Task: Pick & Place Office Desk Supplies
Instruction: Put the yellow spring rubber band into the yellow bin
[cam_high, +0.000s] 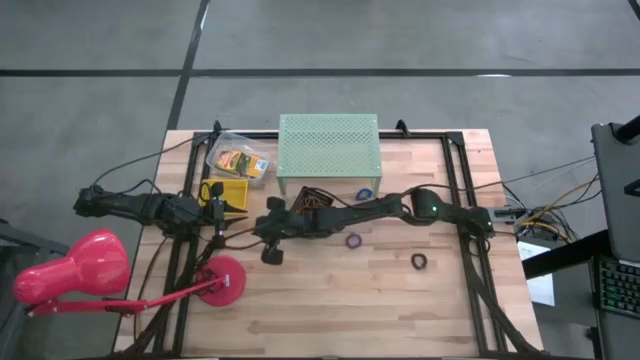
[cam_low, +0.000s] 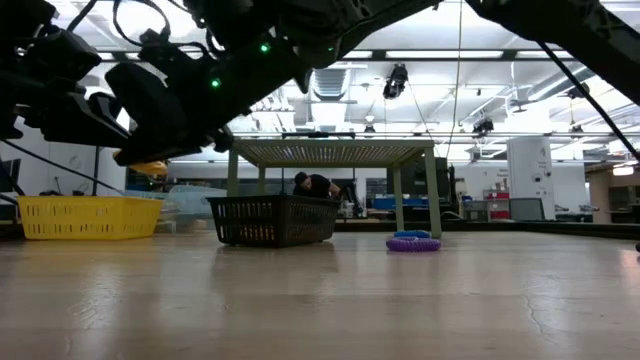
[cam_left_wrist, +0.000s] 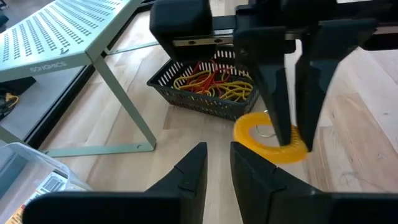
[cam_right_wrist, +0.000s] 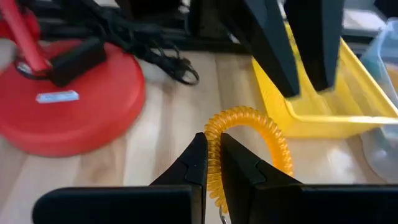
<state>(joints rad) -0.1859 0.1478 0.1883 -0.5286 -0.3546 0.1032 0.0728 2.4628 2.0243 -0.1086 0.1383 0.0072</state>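
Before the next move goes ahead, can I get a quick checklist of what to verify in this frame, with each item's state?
1. Right gripper shut on the orange coil: ok.
2. Coil lifted clear of the table: cannot tell.
3. Left gripper holding nothing, fingers nearly together: ok.
4. Two grippers apart, not touching: ok, but close.
5. Yellow tray near the coil, unobstructed: no, left gripper over its edge.
6. Black basket of rubber bands upright beside the green stand: ok.

Pretty cramped at the left-middle, with pink lamp base, yellow tray, black basket and green stand crowding in, but wide open bare wood across the near and right side of the table.
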